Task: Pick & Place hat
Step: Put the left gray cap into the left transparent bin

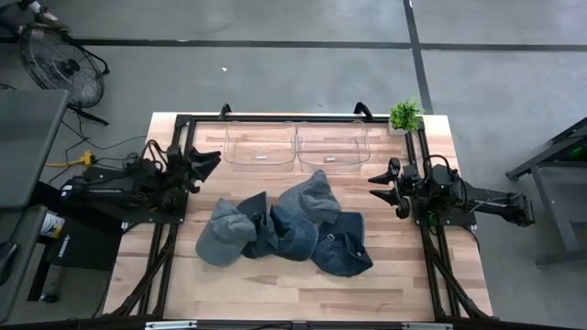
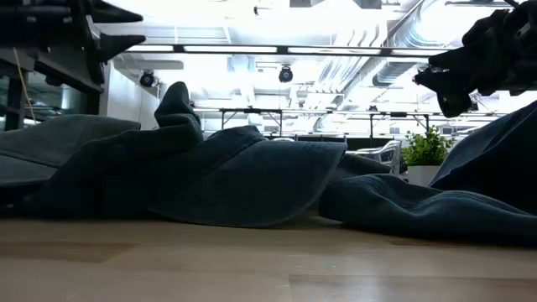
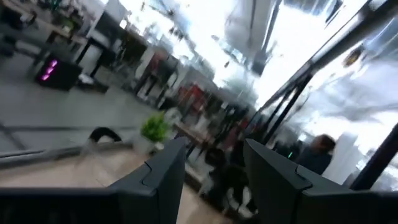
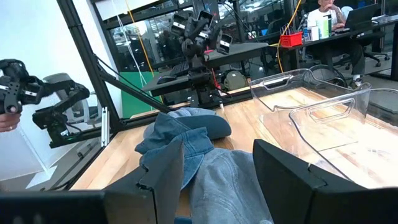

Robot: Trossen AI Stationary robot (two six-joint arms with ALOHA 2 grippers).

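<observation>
1. Step: nothing picked yet. Pile of denim hats (image 1: 284, 231) sits mid-table, untouched; the two clear bins (image 1: 295, 147) at the far edge look empty.
2. Left gripper (image 1: 204, 163) hangs above the table's left side, beside the left bin and off the pile. Fingers apart in the left wrist view, nothing between them.
3. Right gripper (image 1: 389, 186) hovers at the right side, just off the pile's right edge. Its fingers (image 4: 163, 163) stand apart and empty, aimed across the hats toward the other arm.
4. Next move, as a judgement: the left arm goes first. It needs to drop and reach in to the nearest hat (image 4: 227, 183), then pinch one layer of fabric or a brim. The hats overlap, so a deep grab will likely drag a neighbour along.
5. Room: bare wood in front of the pile and between pile and bins gives a clear lift-and-carry path.
6. Edges: the black frame rails (image 1: 174, 174) run along both sides close to the arms. The potted plant (image 1: 404, 115) stands at the far right corner beside the right bin; that is the tight spot on any right-arm swing to the bins.
</observation>
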